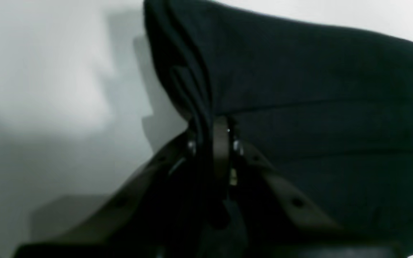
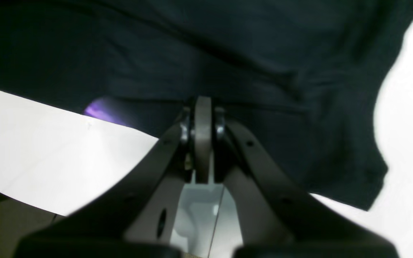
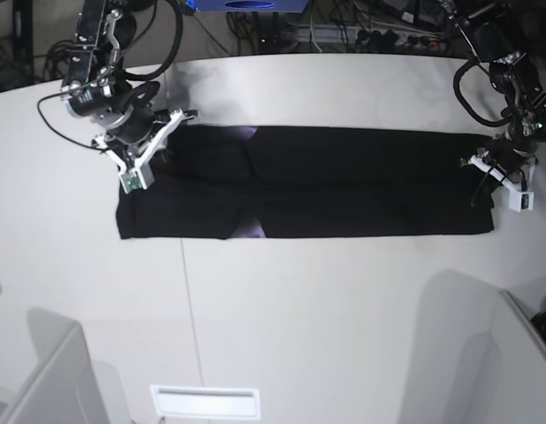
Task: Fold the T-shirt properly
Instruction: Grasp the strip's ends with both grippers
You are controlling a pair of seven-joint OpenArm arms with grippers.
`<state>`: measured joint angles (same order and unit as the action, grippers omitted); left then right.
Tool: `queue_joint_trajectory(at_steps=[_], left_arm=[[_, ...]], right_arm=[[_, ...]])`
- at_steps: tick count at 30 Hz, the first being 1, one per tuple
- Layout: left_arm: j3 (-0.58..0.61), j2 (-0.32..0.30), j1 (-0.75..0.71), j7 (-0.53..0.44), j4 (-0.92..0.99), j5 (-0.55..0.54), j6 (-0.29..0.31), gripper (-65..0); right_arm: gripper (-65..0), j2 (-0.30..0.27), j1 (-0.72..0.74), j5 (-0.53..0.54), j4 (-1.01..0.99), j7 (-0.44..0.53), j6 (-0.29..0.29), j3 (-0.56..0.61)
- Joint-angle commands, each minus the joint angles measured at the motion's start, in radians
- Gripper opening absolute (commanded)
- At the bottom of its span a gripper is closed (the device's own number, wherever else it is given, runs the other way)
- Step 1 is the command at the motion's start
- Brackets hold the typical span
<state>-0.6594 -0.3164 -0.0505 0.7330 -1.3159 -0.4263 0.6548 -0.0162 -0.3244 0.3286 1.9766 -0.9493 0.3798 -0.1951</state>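
Now the left claw (image 1: 212,134) pinches one end and the right claw (image 2: 203,118) is shut on nothing above the T-shirt (image 3: 344,181), a long band on the table (image 3: 299,300), so next the ends likely need bringing together.

Materials and surface finish of the T-shirt, table and grippers.
The T-shirt (image 3: 344,181) is matt black cloth, soft and finely napped, with a purple printed patch (image 2: 100,109) showing at its edge; the table (image 3: 299,318) beneath it is smooth, matt white. The left gripper (image 1: 212,125) and right gripper (image 2: 203,107) have dull dark plastic fingers with shiny metal fasteners near the tips.
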Motion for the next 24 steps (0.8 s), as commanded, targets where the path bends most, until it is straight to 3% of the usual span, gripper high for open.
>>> queue_joint_trajectory(at_steps=[1,12,16,24], left_arm=[[-0.003,-0.016,0.008,-0.019,-0.026,-0.018,0.004,-65.0],[0.002,-0.014,-0.078,-0.019,-0.169,-0.016,0.003,-65.0],[0.011,-0.010,-0.127,-0.017,-0.258,-0.016,-0.053,-65.0],[0.103,0.056,-0.156,-0.011,-0.376,-0.018,-0.066,-65.0]], right_arm=[[-65.0,-0.005,0.006,0.008,0.017,0.019,0.008,-0.004],[-65.0,-0.005,0.008,0.008,0.017,0.019,0.008,-0.004],[-65.0,-0.005,0.011,0.008,0.017,0.019,0.008,-0.004],[-65.0,-0.005,0.012,0.008,0.017,0.019,0.008,-0.004]])
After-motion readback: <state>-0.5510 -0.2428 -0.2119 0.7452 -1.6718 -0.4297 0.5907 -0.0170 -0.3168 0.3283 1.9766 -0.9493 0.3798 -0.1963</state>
